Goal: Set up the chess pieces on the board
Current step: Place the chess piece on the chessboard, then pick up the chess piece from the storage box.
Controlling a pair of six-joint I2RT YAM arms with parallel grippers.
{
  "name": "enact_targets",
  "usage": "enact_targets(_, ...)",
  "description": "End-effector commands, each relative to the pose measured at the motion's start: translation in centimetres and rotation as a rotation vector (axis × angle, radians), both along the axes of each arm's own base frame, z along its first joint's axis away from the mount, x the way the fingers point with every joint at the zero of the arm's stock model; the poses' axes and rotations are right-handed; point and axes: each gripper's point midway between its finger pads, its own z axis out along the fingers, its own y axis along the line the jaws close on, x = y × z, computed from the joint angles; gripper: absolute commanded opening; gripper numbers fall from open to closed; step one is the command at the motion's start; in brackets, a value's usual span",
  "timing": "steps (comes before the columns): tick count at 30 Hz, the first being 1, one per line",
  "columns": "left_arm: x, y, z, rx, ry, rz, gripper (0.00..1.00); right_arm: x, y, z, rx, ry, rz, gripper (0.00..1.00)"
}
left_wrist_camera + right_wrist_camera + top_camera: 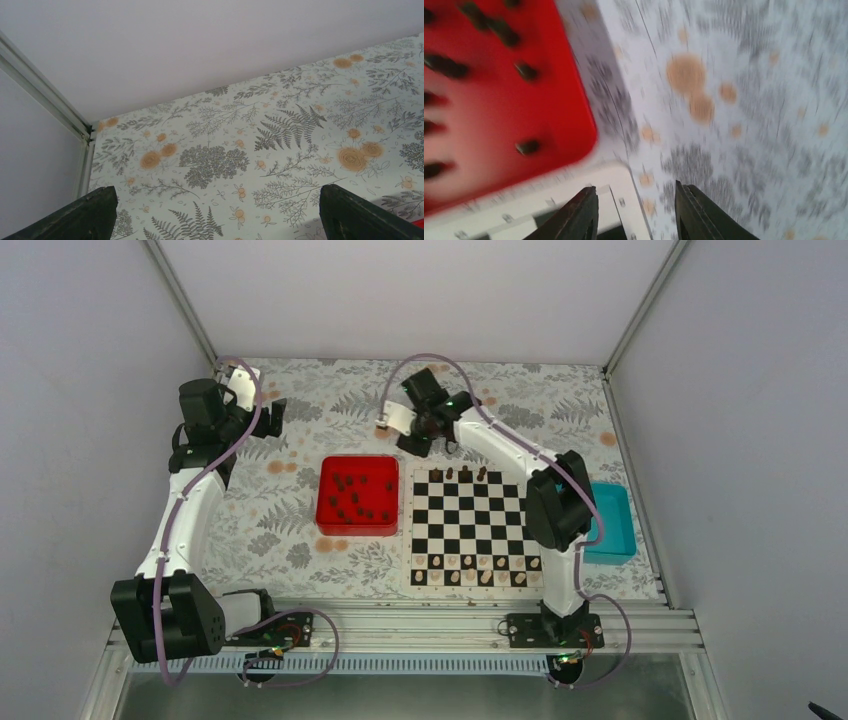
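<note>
Across the fern-patterned worktop (270, 525) the left arm (185, 520) reaches toward the far left corner, while the right arm (520, 455) bends over the far edge of the board (475, 525). That board lies flat at the middle right. A red tray (356, 529) sits just beside its left edge and a teal tray (615, 525) lies to its right, partly behind the right arm.

The left pincer (217, 191) hangs over bare worktop with its jaws wide apart and empty. The right pincer (635, 189) hovers near the board's far left corner, beside the red tray, with its jaws a little apart and nothing between them; this view is blurred.

Most of the dark chess pieces (355, 498) lie scattered in the red tray. Four stand along the board's far row, and pale pieces (475, 565) fill the near rows.
</note>
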Motion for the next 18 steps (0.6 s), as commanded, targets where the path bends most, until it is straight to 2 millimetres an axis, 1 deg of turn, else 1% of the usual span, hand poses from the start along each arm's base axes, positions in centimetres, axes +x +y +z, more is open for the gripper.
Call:
enact_targets(1,-0.2,0.0,0.6,-0.004,-0.016,-0.006,1.00,-4.1,6.6,4.0,0.050,-0.023,0.148,0.41)
enact_targets(5,-0.3,-0.1,0.7,-0.001,-0.019,-0.006,1.00,-5.4,9.8,3.1,0.041,-0.001,0.213,0.42)
enact_targets(9,-0.3,0.0,0.7,-0.002,-0.021,-0.006,1.00,-6.6,11.9,1.3,0.040,0.056,0.256,0.42)
enact_targets(11,-0.3,-0.1,0.7,-0.003,-0.020,-0.009,1.00,-7.6,12.7,0.2,0.036,0.088,0.281,0.42)
enact_targets(13,-0.3,-0.1,0.6,-0.006,-0.017,-0.012,1.00,-8.4,13.1,-1.3,0.016,0.117,0.297,0.41)
enact_targets(16,-0.3,-0.1,0.4,-0.004,-0.016,-0.012,1.00,-9.2,13.5,-3.0,-0.005,0.142,0.311,0.42)
enact_targets(18,-0.3,-0.1,0.5,-0.004,-0.017,-0.010,1.00,-9.5,13.7,-3.7,-0.012,0.156,0.317,0.42)
